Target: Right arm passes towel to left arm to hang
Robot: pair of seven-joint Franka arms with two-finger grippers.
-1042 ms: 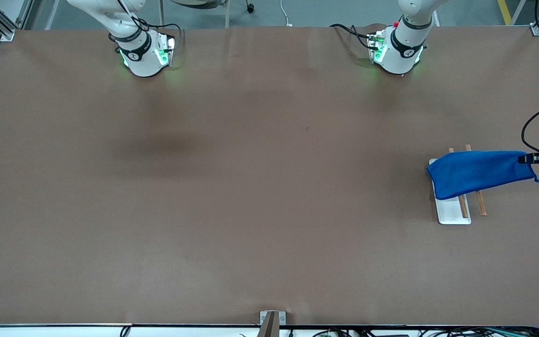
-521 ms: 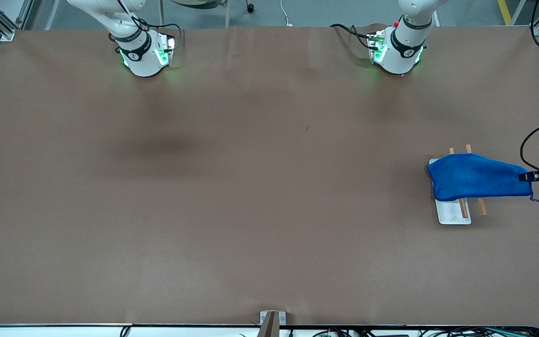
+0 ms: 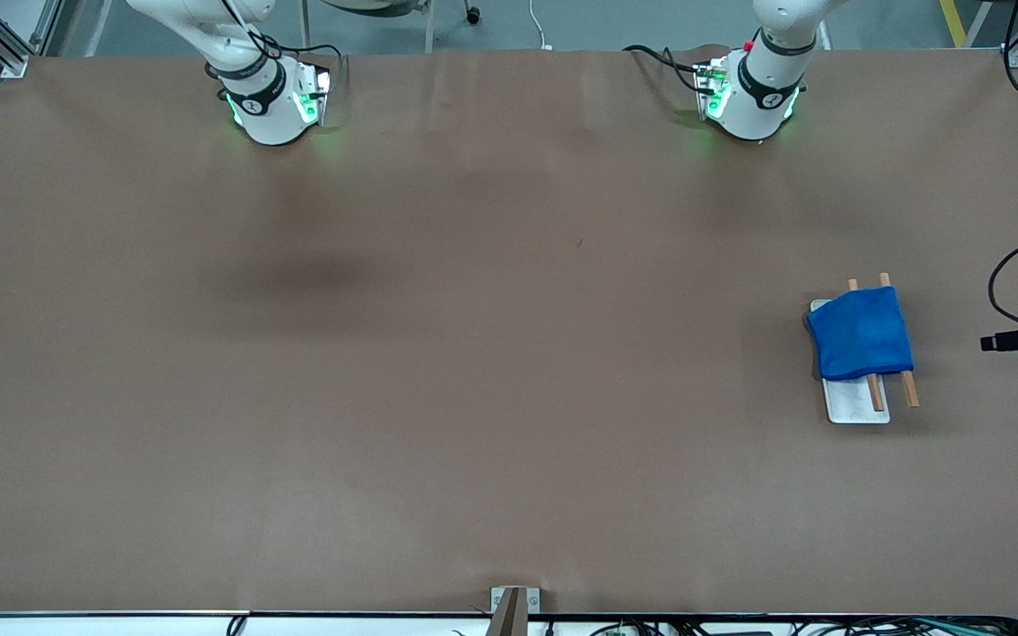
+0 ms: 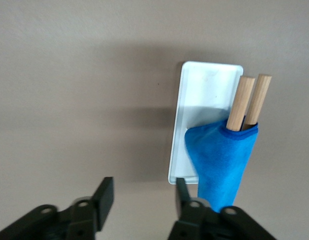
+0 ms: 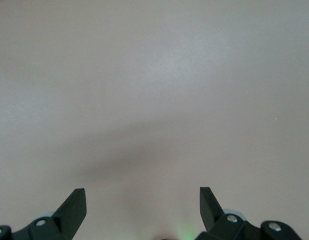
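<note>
The towel (image 3: 861,334) is hanging over two wooden rods (image 3: 907,385) on a white base (image 3: 856,406), toward the left arm's end of the table (image 3: 474,353). All the views are showing fingers: the left end effector (image 4: 143,194) is hovering spread and empty over the table just beside the rack; the right end effector (image 5: 143,200) is waiting spread over bare table.

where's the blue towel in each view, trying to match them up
front view: the towel hangs over two wooden rods above a white base plate, toward the left arm's end of the table.
left wrist view: the towel drapes from the rods, just above the open left gripper.
right wrist view: not in it.
shared landmark: the white base plate.
</note>
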